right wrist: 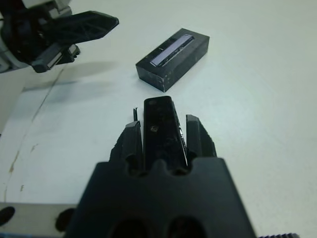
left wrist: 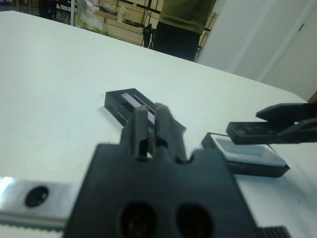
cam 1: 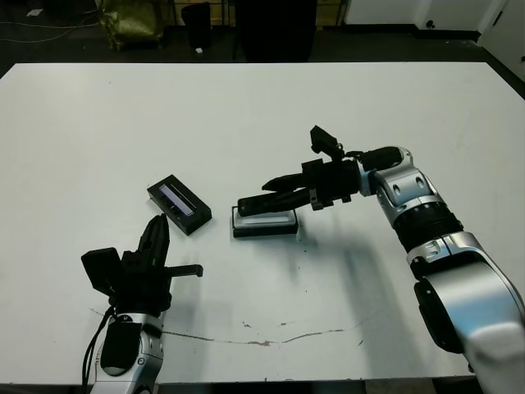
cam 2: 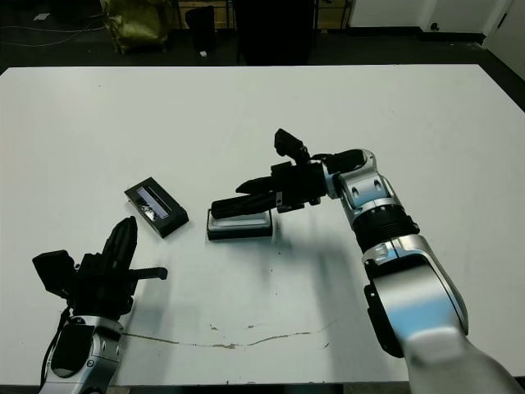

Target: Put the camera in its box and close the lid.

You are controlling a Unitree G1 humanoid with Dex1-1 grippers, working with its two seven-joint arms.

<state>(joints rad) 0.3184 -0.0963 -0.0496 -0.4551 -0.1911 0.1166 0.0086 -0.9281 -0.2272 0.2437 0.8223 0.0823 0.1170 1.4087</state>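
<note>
The camera (right wrist: 160, 130), a slim black bar, is clamped between the fingers of my right gripper (cam 1: 267, 195), which is shut on it. It hangs lengthwise just above the box (cam 1: 264, 222), a small black tray with a white lining at the table's middle. I cannot tell whether the camera touches the tray. The lid (cam 1: 179, 204), black with a pale stripe, lies flat on the table to the left of the box. My left gripper (cam 1: 156, 238) is near the front left edge, short of the lid, fingers shut with nothing in them.
The white table (cam 1: 262, 115) stretches wide beyond the box. A person in a green top (left wrist: 187, 22) stands past its far edge. Scuff marks (cam 1: 271, 336) run along the front of the table.
</note>
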